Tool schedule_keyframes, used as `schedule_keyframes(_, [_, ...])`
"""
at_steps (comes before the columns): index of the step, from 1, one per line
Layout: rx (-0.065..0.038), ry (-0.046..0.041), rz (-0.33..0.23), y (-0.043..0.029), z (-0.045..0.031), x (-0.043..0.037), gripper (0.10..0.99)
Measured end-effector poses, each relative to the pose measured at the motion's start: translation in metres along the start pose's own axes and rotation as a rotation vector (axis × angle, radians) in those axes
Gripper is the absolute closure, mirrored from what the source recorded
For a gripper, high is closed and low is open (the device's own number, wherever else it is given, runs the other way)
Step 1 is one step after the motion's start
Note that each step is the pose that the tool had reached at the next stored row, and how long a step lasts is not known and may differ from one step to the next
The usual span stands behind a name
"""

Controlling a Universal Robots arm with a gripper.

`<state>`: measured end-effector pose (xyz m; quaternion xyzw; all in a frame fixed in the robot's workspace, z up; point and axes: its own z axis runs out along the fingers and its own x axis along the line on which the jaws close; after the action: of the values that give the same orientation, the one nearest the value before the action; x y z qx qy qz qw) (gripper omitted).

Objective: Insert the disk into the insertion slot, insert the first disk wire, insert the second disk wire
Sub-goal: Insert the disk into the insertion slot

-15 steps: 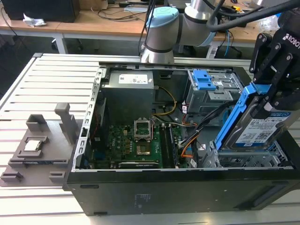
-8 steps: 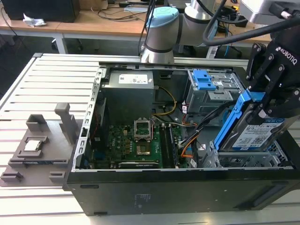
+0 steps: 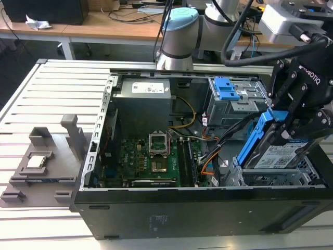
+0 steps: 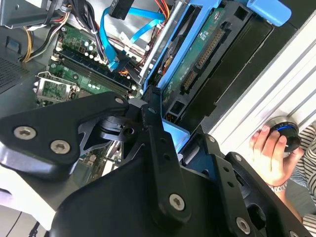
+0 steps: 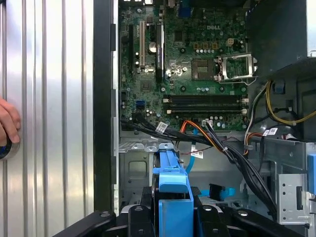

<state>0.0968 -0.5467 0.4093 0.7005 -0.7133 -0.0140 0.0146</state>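
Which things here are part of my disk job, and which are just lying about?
Job: disk, gripped by the claw; insertion slot; first disk wire; second disk wire.

Lying about: grey fixture; taller cage with blue tabs; motherboard; a person's hand.

Pretty clearly a robotics lab: opened-up PC tower (image 3: 182, 208) on a slatted aluminium surface (image 3: 57, 88), robot arm (image 3: 179, 36) standing right behind it, wooden desks (image 3: 104, 23) with loose cables (image 3: 136, 17) further back.

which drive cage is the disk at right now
The low silver perforated metal cage, where the black gripper holds the blue-framed grey disk tilted; the taller grey cage with blue tabs stands farther back, apart.
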Motion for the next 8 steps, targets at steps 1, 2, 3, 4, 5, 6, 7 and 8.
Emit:
schedule_keyframes(1, [0.000,-0.0001,0.000,-0.0001,0.0027,0.0000,0.722])
schedule_keyframes(2, [0.000,0.0000,0.000,-0.0002,0.0047,0.0000,0.722])
schedule_keyframes(3, [0.000,-0.0001,0.000,-0.0002,0.0065,0.0000,0.722])
schedule_keyframes(4, [0.000,-0.0001,0.000,-0.0003,0.0077,0.0000,0.722])
schedule_keyframes(5, [0.000,0.0000,0.000,-0.0004,0.0101,0.0000,0.722])
schedule_keyframes(6, [0.000,-0.0001,0.000,-0.0005,0.0117,-0.0001,0.722])
schedule_keyframes(7, [0.000,0.0000,0.000,-0.0005,0.0119,0.0000,0.722])
schedule_keyframes(8, [0.000,0.0002,0.000,-0.0005,0.0119,0.0000,0.722])
